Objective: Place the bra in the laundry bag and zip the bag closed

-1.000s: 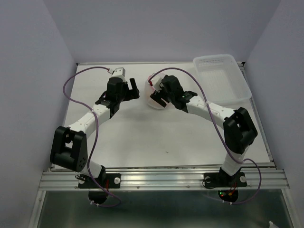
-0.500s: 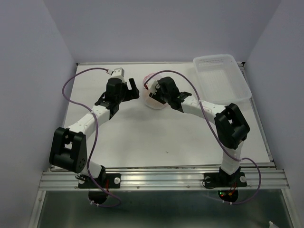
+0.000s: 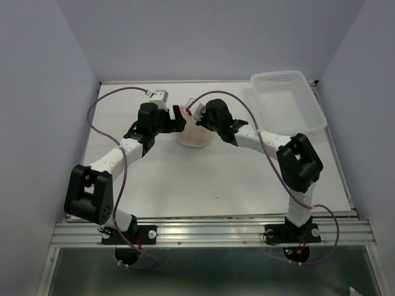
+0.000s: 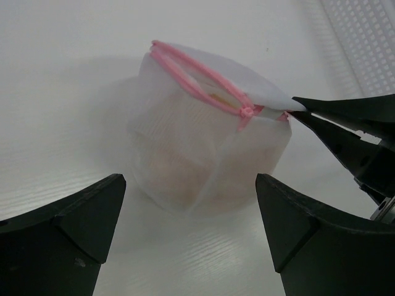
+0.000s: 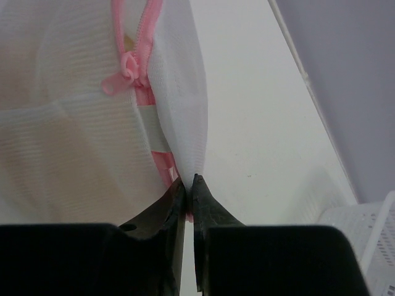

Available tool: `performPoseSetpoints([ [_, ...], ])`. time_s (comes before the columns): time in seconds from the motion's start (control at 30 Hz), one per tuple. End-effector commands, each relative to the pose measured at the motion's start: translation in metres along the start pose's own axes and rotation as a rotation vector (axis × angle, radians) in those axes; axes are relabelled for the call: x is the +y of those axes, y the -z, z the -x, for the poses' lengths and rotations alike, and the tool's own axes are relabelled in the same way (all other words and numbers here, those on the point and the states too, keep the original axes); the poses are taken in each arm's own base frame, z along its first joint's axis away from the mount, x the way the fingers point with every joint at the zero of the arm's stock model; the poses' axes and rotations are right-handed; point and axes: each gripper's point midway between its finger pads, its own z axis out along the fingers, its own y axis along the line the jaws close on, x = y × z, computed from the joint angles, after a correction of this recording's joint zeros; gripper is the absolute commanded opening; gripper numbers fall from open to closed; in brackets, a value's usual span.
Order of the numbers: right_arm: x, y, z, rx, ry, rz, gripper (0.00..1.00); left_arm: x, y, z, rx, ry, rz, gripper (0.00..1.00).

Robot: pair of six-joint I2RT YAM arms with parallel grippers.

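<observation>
left pincer (image 3: 178, 119) released, jaws wide, at 10 o'clock of laundry bag (image 3: 194, 134) | right pincer (image 3: 197, 116) clenched on laundry bag rim beside pink zipper (image 5: 148, 37), at 2 o'clock | laundry bag on tabletop (image 3: 185, 179), zipper partly open | bra (image 4: 166, 169) inside, peach through mesh | basket (image 3: 311, 117) at 2 o'clock, well apart

White perforated plastic basket (image 3: 289, 105) at far right table corner, white tabletop (image 3: 185, 179), pale lilac walls (image 3: 37, 92)
</observation>
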Motion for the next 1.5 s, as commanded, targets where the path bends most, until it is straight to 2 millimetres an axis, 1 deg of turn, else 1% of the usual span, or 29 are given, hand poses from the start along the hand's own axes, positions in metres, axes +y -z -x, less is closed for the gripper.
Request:
performPoseSetpoints([
  [0.0,-0.021,0.016,0.030,-0.106,0.005,-0.016,0.09,-0.013,-0.005,0.027,-0.077,-0.139,-0.078,0.99],
  [0.03,-0.019,0.016,0.030,-0.104,0.008,-0.003,0.09,-0.012,-0.010,0.027,-0.074,-0.145,-0.075,0.99],
  [0.07,-0.018,0.017,0.031,-0.107,0.006,0.000,0.09,-0.015,-0.011,0.033,-0.083,-0.162,-0.088,0.99],
  [0.1,-0.019,0.017,0.033,-0.112,0.002,0.003,0.09,-0.018,-0.014,0.032,-0.077,-0.163,-0.104,0.99],
  [0.13,-0.020,0.017,0.035,-0.117,-0.003,0.003,0.09,-0.018,-0.019,0.026,-0.052,-0.170,-0.116,0.99],
  [0.17,-0.020,0.016,0.036,-0.115,-0.014,0.003,0.09,-0.023,-0.020,0.022,-0.032,-0.169,-0.150,0.99],
  [0.2,-0.020,0.017,0.034,-0.104,-0.022,0.004,0.09,-0.026,-0.021,0.022,-0.027,-0.171,-0.166,0.94],
  [0.23,-0.019,0.016,0.034,-0.101,-0.030,0.005,0.08,-0.027,-0.022,0.018,-0.014,-0.169,-0.174,0.89],
  [0.3,-0.019,0.015,0.035,-0.099,-0.047,0.011,0.08,-0.029,-0.018,0.010,-0.002,-0.139,-0.189,0.84],
  [0.43,-0.015,0.018,0.035,-0.100,-0.085,0.024,0.08,-0.029,-0.012,0.003,-0.002,-0.111,-0.183,0.84],
  [0.5,-0.014,0.020,0.035,-0.098,-0.112,0.028,0.08,-0.033,-0.012,0.004,-0.005,-0.104,-0.173,0.83],
  [0.53,-0.015,0.022,0.040,-0.110,-0.125,0.031,0.08,-0.035,-0.012,0.008,-0.013,-0.102,-0.174,0.81],
  [0.57,-0.012,0.023,0.036,-0.088,-0.139,0.045,0.08,-0.038,-0.012,0.009,-0.016,-0.101,-0.168,0.79],
  [0.6,-0.013,0.025,0.038,-0.093,-0.152,0.044,0.08,-0.041,-0.012,0.013,-0.028,-0.103,-0.165,0.78],
  [0.67,-0.014,0.028,0.040,-0.091,-0.161,0.047,0.08,-0.043,-0.017,0.012,-0.024,-0.105,-0.148,0.77],
  [0.7,-0.014,0.030,0.041,-0.091,-0.171,0.050,0.08,-0.042,-0.019,0.016,-0.027,-0.096,-0.114,0.74],
  [0.77,-0.015,0.032,0.041,-0.091,-0.173,0.048,0.08,-0.041,-0.024,0.014,-0.009,-0.085,-0.093,0.71],
  [0.8,-0.016,0.033,0.041,-0.089,-0.178,0.044,0.08,-0.044,-0.026,0.019,-0.018,-0.073,-0.093,0.67],
  [0.83,-0.017,0.034,0.041,-0.088,-0.180,0.039,0.08,-0.044,-0.028,0.018,-0.017,-0.068,-0.084,0.65],
  [0.87,-0.016,0.033,0.041,-0.085,-0.185,0.041,0.08,-0.041,-0.030,0.020,-0.026,-0.069,-0.056,0.64],
  [0.9,-0.016,0.033,0.041,-0.084,-0.184,0.043,0.08,-0.039,-0.031,0.021,-0.030,-0.066,-0.030,0.60],
  [0.93,-0.015,0.033,0.039,-0.076,-0.183,0.048,0.08,-0.042,-0.034,0.022,-0.031,-0.066,-0.015,0.57],
  [0.97,-0.014,0.032,0.038,-0.072,-0.182,0.050,0.08,-0.036,-0.035,0.021,-0.026,-0.064,0.024,0.55],
  [1.0,-0.014,0.031,0.038,-0.070,-0.182,0.051,0.08,-0.039,-0.036,0.023,-0.027,-0.067,0.026,0.54],
  [1.07,-0.013,0.031,0.036,-0.063,-0.181,0.052,0.08,-0.036,-0.039,0.020,-0.029,-0.078,0.080,0.54],
  [1.23,-0.013,0.033,0.038,-0.064,-0.187,0.057,0.08,-0.041,-0.042,0.021,-0.034,-0.087,0.151,0.52],
  [1.27,-0.014,0.033,0.038,-0.064,-0.189,0.057,0.08,-0.038,-0.041,0.021,-0.036,-0.099,0.184,0.52],
  [1.33,-0.015,0.034,0.040,-0.065,-0.191,0.056,0.08,-0.043,-0.039,0.020,-0.033,-0.113,0.192,0.52],
  [1.47,-0.015,0.034,0.040,-0.060,-0.206,0.054,0.08,-0.047,-0.030,0.029,-0.070,-0.118,0.235,0.52],
])
